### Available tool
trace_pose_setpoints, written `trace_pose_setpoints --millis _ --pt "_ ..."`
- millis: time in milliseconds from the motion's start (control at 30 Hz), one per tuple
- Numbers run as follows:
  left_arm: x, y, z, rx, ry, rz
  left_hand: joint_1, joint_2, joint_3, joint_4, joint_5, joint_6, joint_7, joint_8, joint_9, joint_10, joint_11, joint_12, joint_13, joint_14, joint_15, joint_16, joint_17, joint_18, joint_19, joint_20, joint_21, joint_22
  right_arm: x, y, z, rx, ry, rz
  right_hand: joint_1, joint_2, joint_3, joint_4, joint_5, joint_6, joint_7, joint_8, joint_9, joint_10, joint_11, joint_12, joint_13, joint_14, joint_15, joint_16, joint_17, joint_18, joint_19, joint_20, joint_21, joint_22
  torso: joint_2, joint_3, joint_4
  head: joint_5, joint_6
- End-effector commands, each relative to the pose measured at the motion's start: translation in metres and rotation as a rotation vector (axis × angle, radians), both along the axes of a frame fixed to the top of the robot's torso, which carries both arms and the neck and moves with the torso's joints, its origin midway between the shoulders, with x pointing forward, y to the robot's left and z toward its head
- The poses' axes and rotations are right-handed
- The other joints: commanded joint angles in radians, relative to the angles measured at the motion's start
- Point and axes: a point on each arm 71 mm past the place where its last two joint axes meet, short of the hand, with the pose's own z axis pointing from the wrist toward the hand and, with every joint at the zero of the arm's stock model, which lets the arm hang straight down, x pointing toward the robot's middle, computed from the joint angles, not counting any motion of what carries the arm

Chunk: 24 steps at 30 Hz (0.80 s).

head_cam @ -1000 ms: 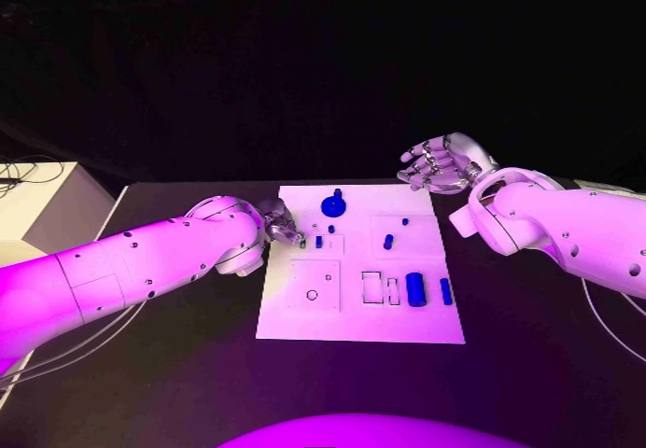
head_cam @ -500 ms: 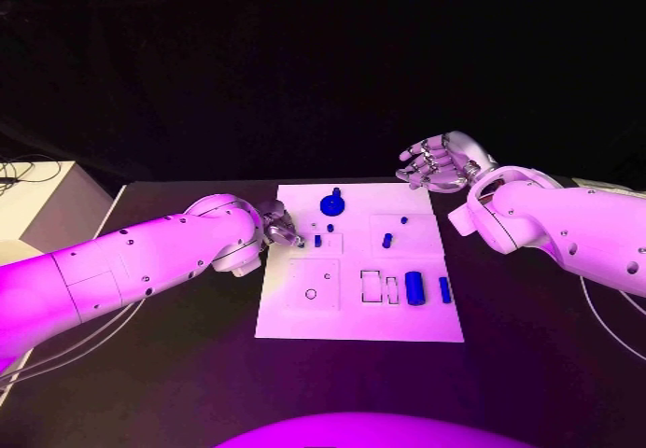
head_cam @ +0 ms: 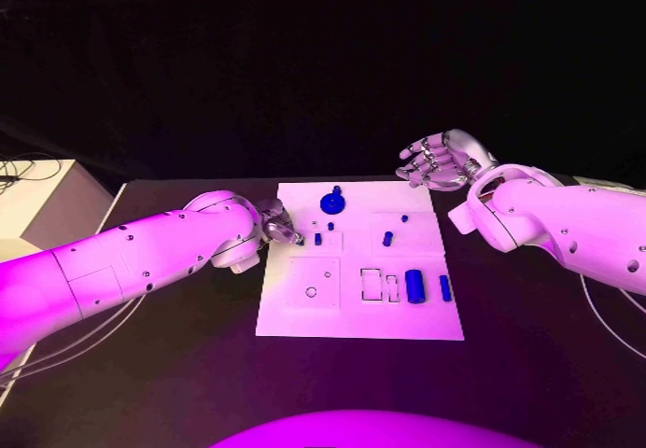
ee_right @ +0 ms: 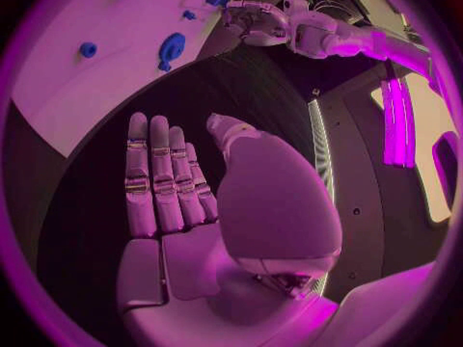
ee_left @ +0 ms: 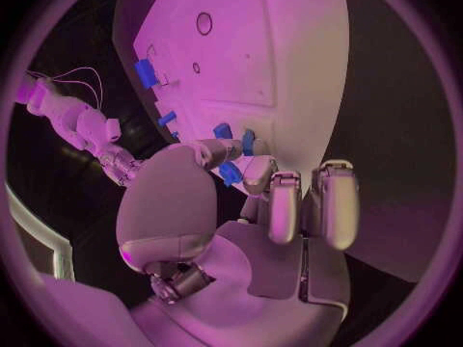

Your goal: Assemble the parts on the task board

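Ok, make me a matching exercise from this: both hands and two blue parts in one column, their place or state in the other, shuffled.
Things:
1. left hand
2. right hand
3. round part
4. cylinder

Place or state:
A. lies on the near right of the board
B. off the board past its far right corner, holding nothing
C. at the board's left edge, pinching a small part
D. lies at the board's far end

Pairs: 1-C, 2-B, 3-D, 4-A
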Motion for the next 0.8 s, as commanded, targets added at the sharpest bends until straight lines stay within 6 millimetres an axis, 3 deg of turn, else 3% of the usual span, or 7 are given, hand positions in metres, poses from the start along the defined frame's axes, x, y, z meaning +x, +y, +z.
trace_pose_setpoints --millis 33,800 --pt "-0.0003 -0.0010 -0.0018 0.015 0.008 -0.015 0.004 0.005 0.188 -0.189 -0.002 0.025 -0.016 0.002 0.001 0.005 -0.002 -0.003 -0.001 0.102 -0.006 0.003 0.263 -0.006 0.003 -0.004 0.004 0.066 -0.0007 0.0017 -0.0002 -0.007 -0.002 0.019 -0.011 -0.002 -0.001 -0.003 0.005 0.003 0.013 -0.006 -0.001 0.001 0.004 -0.005 -0.001 0.000 0.007 -0.007 -0.001 0.013 -0.004 0.005 -0.005 -0.001 -0.001 0.0000 -0.0013 0.001 -0.001" --pt "0.0004 -0.0066 -0.0041 0.040 0.024 -0.051 0.005 0.005 0.191 -0.190 -0.004 0.026 -0.016 0.001 0.000 0.006 -0.003 -0.003 0.000 0.102 -0.006 0.003 0.263 -0.007 0.004 -0.004 0.005 0.068 -0.0008 0.0016 -0.0006 -0.008 0.001 0.020 -0.011 -0.001 -0.001 -0.004 0.005 0.003 0.013 -0.006 -0.001 0.001 0.004 -0.006 -0.002 0.001 0.007 -0.008 -0.001 0.013 -0.004 0.006 -0.005 -0.003 -0.001 0.0000 -0.0003 -0.003 -0.006"
